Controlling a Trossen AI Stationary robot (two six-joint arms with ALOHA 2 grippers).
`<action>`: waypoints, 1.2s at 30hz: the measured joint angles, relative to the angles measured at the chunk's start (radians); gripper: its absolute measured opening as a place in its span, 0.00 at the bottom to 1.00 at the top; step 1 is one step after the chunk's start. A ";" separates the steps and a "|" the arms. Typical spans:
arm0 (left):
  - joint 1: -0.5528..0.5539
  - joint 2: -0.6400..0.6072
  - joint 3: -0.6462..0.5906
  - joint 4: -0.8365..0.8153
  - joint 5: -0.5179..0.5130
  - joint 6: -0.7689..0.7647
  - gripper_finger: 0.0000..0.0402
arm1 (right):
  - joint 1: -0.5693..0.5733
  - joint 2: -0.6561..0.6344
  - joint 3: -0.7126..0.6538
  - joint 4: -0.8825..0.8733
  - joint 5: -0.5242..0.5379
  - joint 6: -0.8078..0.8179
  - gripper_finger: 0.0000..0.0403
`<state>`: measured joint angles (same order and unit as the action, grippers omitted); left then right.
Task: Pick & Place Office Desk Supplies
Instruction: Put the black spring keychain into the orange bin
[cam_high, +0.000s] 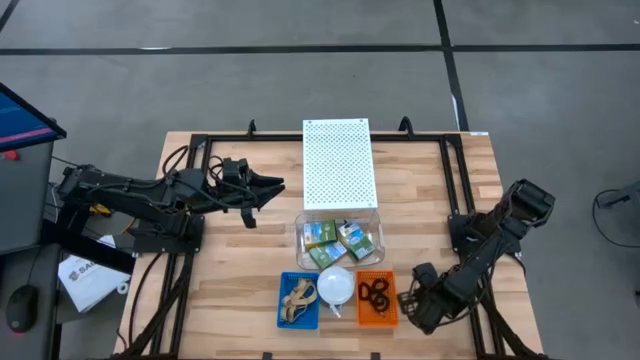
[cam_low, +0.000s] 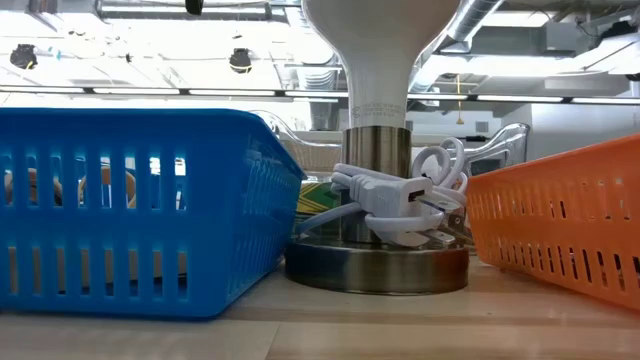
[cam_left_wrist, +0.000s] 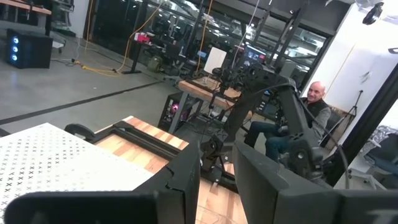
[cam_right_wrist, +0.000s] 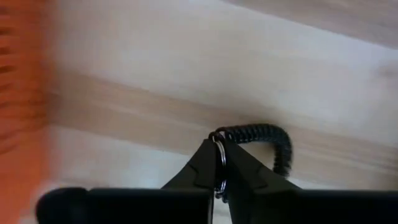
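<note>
Yellow-and-green crayon boxes (cam_high: 340, 240) lie in a clear bin. Tan rubber bands (cam_high: 298, 298) sit in a blue basket (cam_high: 283, 305) and black loops (cam_high: 376, 294) in an orange basket (cam_high: 390, 318). My right gripper (cam_high: 415, 300) is low over the wood just right of the orange basket, shut on a black coiled loop (cam_right_wrist: 264, 134). My left gripper (cam_high: 272, 187) hovers over the table's left half, pointing at the white perforated board, fingers slightly apart and empty. My right gripper (cam_right_wrist: 219, 158) pinches the coiled loop's metal ring end (cam_right_wrist: 217, 142) between its two fingertips. The black coil curves away from the tips close over the wood; whether it rests on the table I cannot tell.
A white perforated board (cam_high: 340, 165) lies at the table's far middle. A white lamp (cam_high: 335, 285) with a steel base (cam_low: 375, 265) and bundled cord (cam_low: 395, 200) stands between the two baskets. A black frame (cam_high: 200, 140) runs around the table. A seated person (cam_left_wrist: 314, 109) is beyond the table.
</note>
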<state>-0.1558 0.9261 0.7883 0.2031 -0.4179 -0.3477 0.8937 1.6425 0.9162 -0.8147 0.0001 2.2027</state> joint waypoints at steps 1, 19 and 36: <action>0.000 0.000 0.000 0.000 0.000 0.000 0.22 | -0.001 0.000 0.029 -0.016 0.033 -0.003 0.02; 0.000 0.000 0.000 -0.002 0.004 0.000 0.22 | -0.082 -0.002 0.357 0.025 0.447 -0.206 0.01; -0.036 0.000 0.000 -0.002 0.032 -0.008 0.22 | -0.169 -0.002 0.153 0.317 0.315 -0.404 0.05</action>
<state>-0.1917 0.9264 0.7883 0.2008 -0.3862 -0.3559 0.7251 1.6409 1.0687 -0.4980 0.3149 1.7982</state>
